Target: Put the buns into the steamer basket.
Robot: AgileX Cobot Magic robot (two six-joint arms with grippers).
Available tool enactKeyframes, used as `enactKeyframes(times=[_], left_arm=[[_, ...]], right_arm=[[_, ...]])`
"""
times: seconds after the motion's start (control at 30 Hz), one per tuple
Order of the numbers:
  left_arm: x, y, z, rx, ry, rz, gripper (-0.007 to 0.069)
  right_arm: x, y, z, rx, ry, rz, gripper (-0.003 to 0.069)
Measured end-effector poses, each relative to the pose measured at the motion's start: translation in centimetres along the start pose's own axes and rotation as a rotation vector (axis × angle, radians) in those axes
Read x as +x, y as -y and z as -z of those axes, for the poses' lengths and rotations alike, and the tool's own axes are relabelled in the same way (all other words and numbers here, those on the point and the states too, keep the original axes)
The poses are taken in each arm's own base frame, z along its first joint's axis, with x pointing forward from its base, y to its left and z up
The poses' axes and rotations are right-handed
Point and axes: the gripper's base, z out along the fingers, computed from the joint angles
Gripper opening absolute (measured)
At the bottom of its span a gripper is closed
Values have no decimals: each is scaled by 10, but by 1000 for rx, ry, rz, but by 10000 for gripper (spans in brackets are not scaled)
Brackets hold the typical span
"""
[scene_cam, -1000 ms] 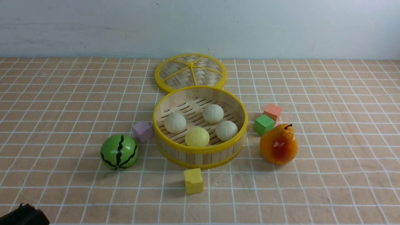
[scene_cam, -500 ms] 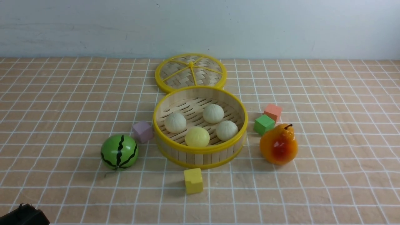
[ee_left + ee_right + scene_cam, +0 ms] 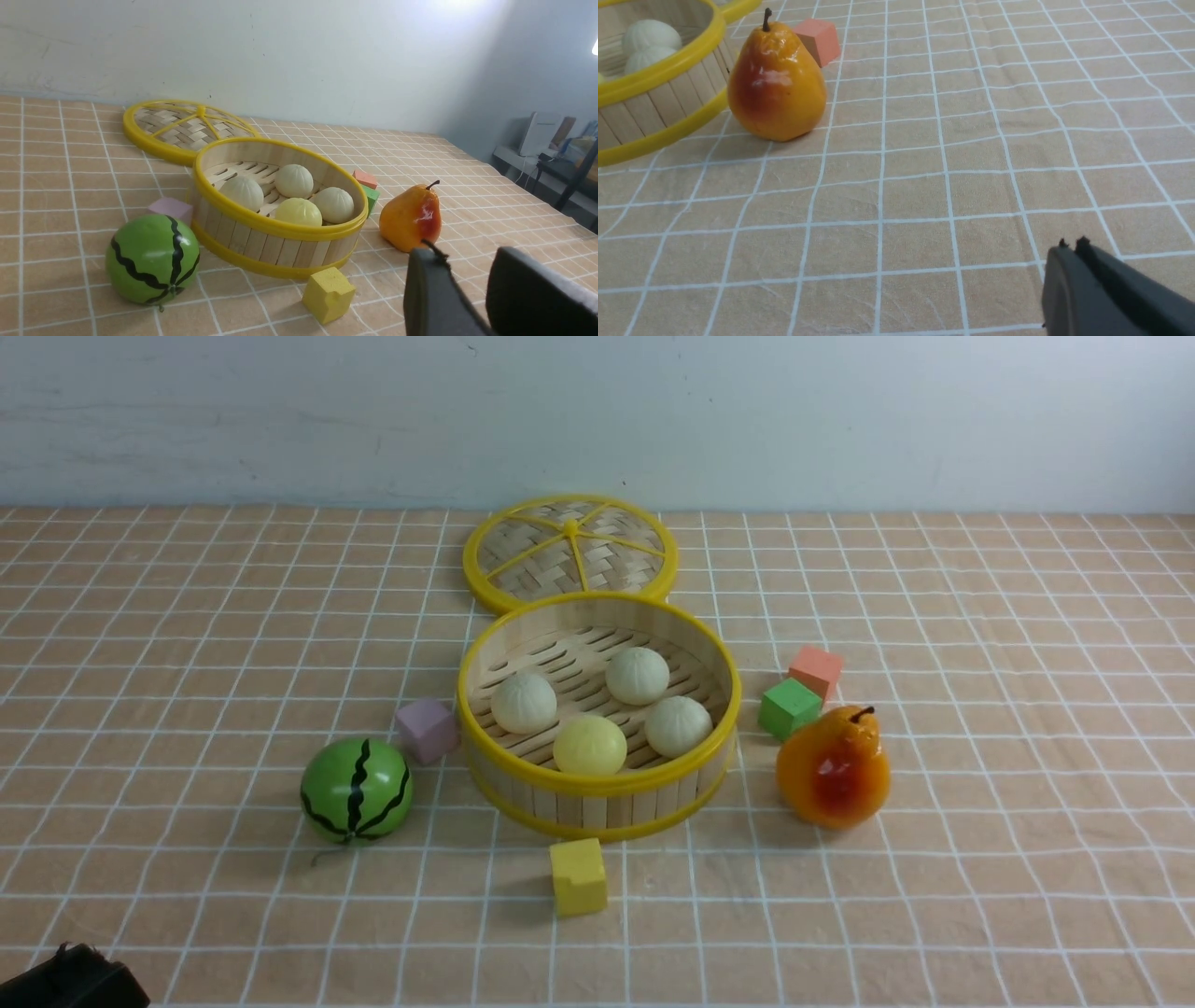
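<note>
All four buns [image 3: 590, 746] sit inside the basket [image 3: 597, 785]; the left gripper [image 3: 467, 255] is open and empty, the right [image 3: 1073, 245] closed, and a careless sweep by either could knock the near rim and roll buns about.

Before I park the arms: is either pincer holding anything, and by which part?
Nothing is held: the left pincer stands open and empty, the right pincer is shut on nothing.

The basket [image 3: 597, 810] holds 4 buns: 3 off-white [image 3: 638, 676] and 1 yellow [image 3: 590, 746]. Behind it is the lid [image 3: 577, 549]; around it sit 4 blocks [image 3: 579, 877], the melon [image 3: 357, 791] on the left and the pear [image 3: 834, 768] on the right.
</note>
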Motion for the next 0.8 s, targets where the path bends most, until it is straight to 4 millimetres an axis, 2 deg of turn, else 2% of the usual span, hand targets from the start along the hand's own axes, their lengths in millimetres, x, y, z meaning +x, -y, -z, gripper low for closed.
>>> enactKeyframes(times=[0.57, 0.7, 0.8], left_arm=[[-1, -1, 0, -10, 16, -38, 194], [0, -8, -2, -70, 81, -116, 194], [3, -17, -1, -198, 121, -129, 192]], right_arm=[[0, 0, 0, 0, 0, -1, 19], [0, 0, 0, 0, 0, -1, 22], [0, 0, 0, 0, 0, -3, 27]])
